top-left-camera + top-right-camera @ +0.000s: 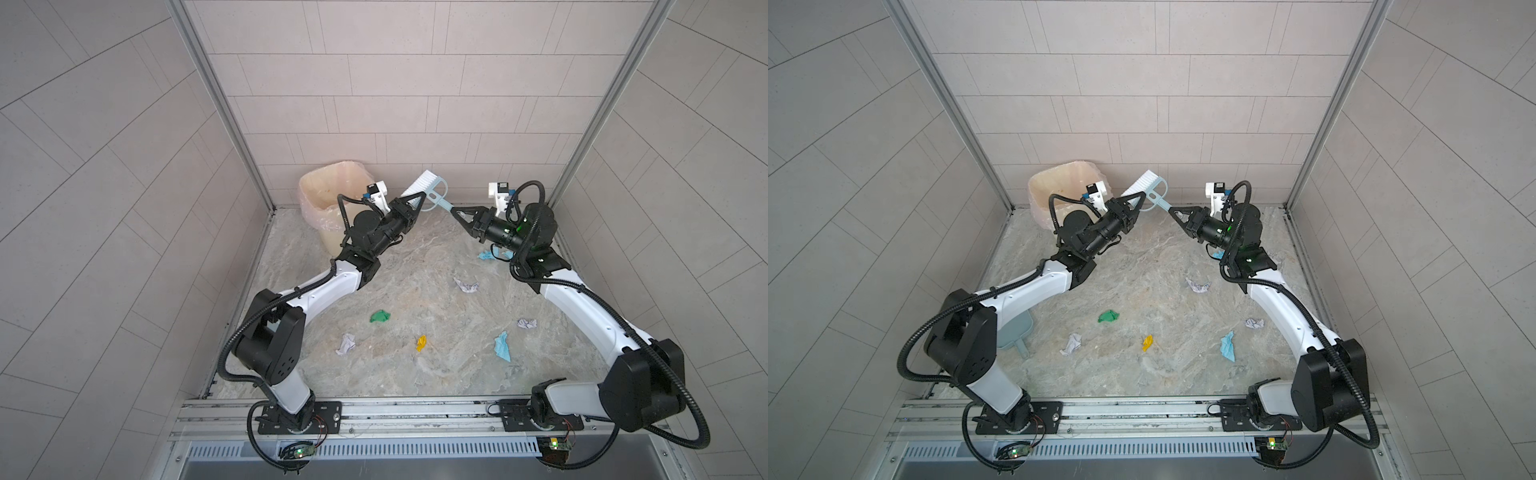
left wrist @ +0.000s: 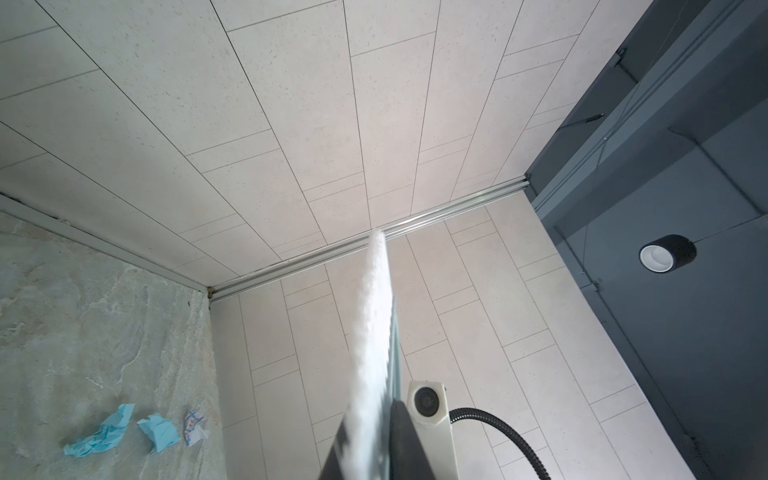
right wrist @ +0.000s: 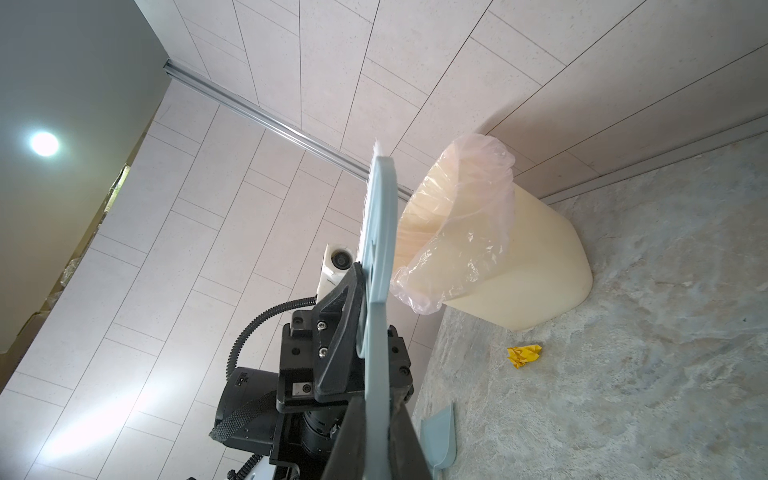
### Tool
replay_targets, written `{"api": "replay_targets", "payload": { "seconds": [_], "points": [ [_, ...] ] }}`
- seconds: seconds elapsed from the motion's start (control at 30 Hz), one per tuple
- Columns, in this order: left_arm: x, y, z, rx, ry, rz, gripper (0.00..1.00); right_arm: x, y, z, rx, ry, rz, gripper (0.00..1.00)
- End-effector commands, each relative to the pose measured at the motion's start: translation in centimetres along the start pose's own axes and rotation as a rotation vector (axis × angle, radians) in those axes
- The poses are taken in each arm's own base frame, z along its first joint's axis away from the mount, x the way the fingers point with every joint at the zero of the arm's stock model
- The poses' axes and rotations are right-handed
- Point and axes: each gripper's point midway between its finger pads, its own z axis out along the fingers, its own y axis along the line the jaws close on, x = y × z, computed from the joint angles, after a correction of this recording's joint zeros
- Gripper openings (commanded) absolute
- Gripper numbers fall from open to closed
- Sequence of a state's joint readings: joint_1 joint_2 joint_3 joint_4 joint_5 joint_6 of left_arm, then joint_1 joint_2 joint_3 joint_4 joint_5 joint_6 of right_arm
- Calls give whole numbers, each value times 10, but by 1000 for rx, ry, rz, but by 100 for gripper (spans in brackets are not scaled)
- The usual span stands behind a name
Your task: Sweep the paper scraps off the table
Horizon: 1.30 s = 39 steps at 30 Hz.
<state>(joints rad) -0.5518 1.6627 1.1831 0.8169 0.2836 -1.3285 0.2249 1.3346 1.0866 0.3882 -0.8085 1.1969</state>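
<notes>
in both top views the left gripper [image 1: 415, 200] is clamped on the head of the hand brush [image 1: 426, 185], and the right gripper [image 1: 457, 212] pinches the tip of its handle. the brush hangs in the air between them over the far edge of the table [image 1: 395, 270], beside the lined bin [image 1: 311, 199]. this reads as a handover, probably so one arm gets the handle for a proper sweeping grip. the paper scraps [image 1: 380, 316] lie scattered across the table, none gathered. the dustpan [image 1: 1013, 332] lies flat and unheld, partly hidden behind the left arm.

the left wrist view looks along the white bristles [image 2: 374, 311], which run out from between its fingers. two light blue scraps [image 2: 104, 428] and a white one sit near a table corner.

the right wrist view shows the brush's pale blue back edge-on. the right fingers [image 3: 405, 440] grasp the handle, and the left fingers press on the head beyond. a yellow scrap [image 3: 524, 355] lies well away from the bin.
</notes>
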Motion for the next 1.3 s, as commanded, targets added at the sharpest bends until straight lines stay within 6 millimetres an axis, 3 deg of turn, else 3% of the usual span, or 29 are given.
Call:
{"api": "replay_targets", "payload": {
  "seconds": [0.0,0.1,0.23,0.43,0.57,0.83,1.17,1.27],
  "points": [
    [-1,-10,-3,26,-2,17,28,3,8,-3,7,14,-33,0],
    [-2,-9,-6,9,-2,31,49,1,7,-7,28,3,-42,0],
    [-6,-8,-12,-19,-11,54,66,-4,2,-12,56,-14,-45,0],
    [-3,1,-31,-135,16,117,80,-10,-11,-24,117,-34,-53,0],
    [0,18,-59,-312,51,206,84,-10,-21,-35,173,-31,-63,0],
    [1,57,-156,-754,89,336,90,-10,-45,-66,287,-26,-68,0],
    [-8,103,-327,-1339,-25,301,93,5,-71,-101,414,26,-52,0],
    [-4,117,-368,-1463,-34,233,95,11,-78,-106,433,41,-41,0]
  ]
}}
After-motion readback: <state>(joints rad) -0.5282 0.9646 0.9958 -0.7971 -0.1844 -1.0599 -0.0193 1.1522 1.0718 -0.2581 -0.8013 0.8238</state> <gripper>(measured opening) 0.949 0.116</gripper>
